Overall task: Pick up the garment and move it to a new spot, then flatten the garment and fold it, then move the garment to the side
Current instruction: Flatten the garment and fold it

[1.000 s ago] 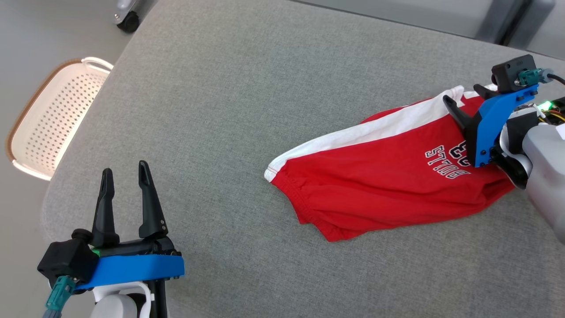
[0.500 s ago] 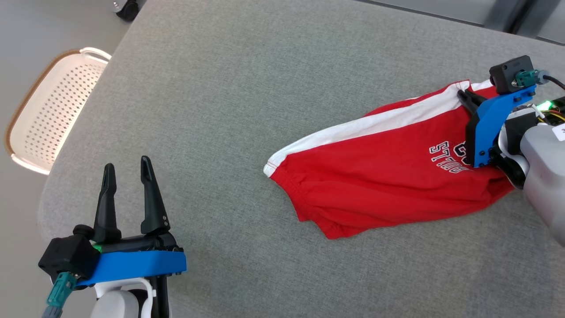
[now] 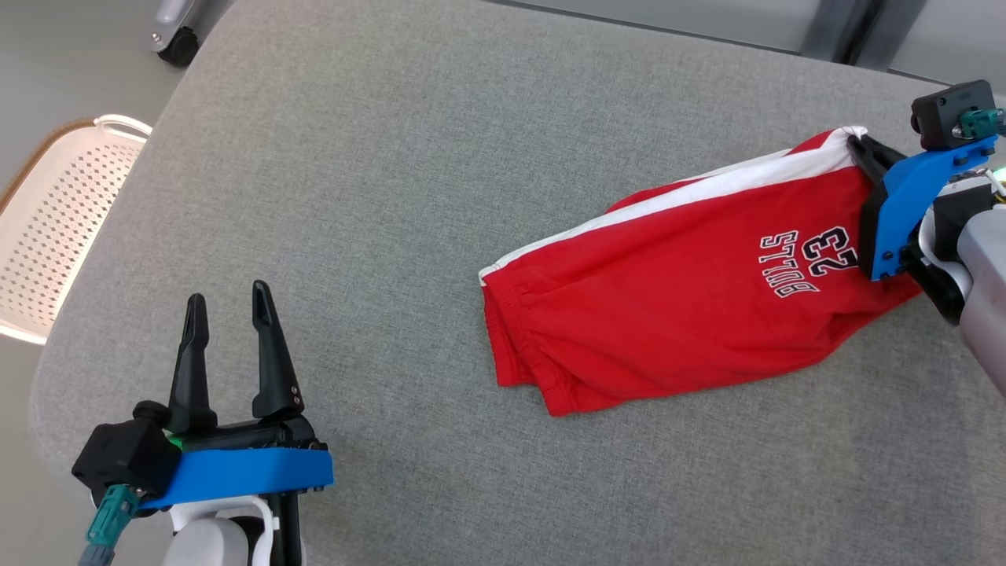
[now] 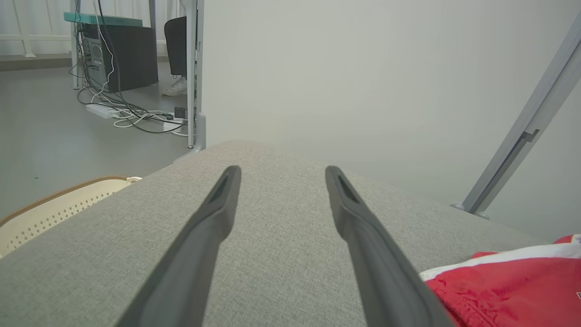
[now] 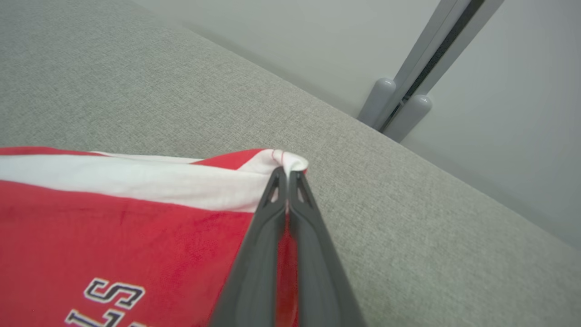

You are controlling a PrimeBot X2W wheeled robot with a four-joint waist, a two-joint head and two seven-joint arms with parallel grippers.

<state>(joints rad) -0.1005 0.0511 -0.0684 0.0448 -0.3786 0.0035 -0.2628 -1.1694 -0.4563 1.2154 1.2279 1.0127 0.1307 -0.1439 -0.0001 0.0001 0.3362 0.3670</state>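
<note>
The garment (image 3: 676, 291) is a pair of red shorts with a white side stripe and white lettering, lying on the grey cushioned surface (image 3: 440, 181) at the right. My right gripper (image 3: 858, 147) is shut on its far right corner, where the white stripe ends. In the right wrist view the two fingers pinch that bunched corner of the garment (image 5: 136, 218) at the right gripper (image 5: 286, 175) tips. My left gripper (image 3: 228, 303) stands open at the lower left, well apart from the shorts. The left wrist view shows the left gripper (image 4: 279, 175) with nothing between its fingers and the garment (image 4: 508, 286) at the lower right.
A white perforated basket (image 3: 47, 236) with a brown rim stands off the surface's left edge. A wheel (image 3: 179, 43) sits on the floor at the top left. Grey frame posts (image 5: 399, 109) rise behind the far edge. Cables lie on the floor in the left wrist view.
My right gripper has shut on the shorts' far right corner and pulled it rightward, stretching the garment flatter. The head camera has shifted. The left gripper stays open.
</note>
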